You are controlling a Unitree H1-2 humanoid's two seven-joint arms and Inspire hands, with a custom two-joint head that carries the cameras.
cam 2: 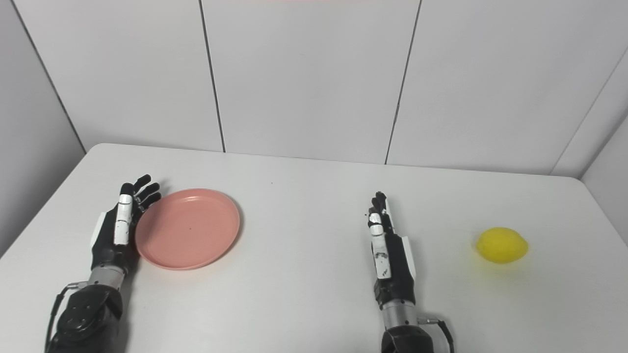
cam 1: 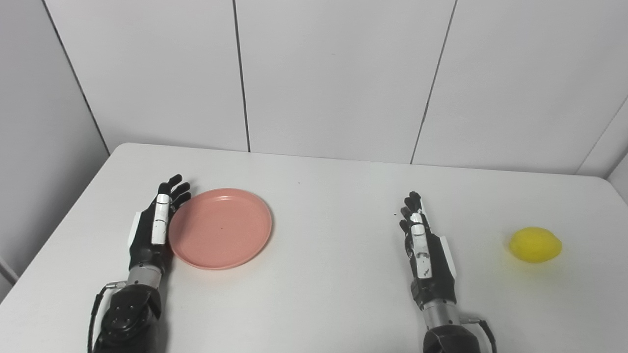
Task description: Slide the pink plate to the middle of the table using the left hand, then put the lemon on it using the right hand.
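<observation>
A round pink plate [cam 1: 221, 228] lies flat on the left part of the white table [cam 1: 333, 196]. My left hand [cam 1: 156, 223] stands on edge right against the plate's left rim, fingers straight and apart, holding nothing. A yellow lemon [cam 1: 535, 244] rests far to the right on the table. My right hand [cam 1: 423, 242] stands open on edge right of the table's middle, well to the left of the lemon and apart from it. In the right eye view the plate [cam 2: 188, 228], lemon [cam 2: 502, 244], left hand [cam 2: 119, 223] and right hand [cam 2: 386, 242] show the same layout.
Grey wall panels [cam 1: 333, 73] rise just behind the table's far edge. The table's rounded left corner [cam 1: 122, 147] and right edge [cam 1: 615, 189] are in view. A bare stretch of tabletop lies between the plate and my right hand.
</observation>
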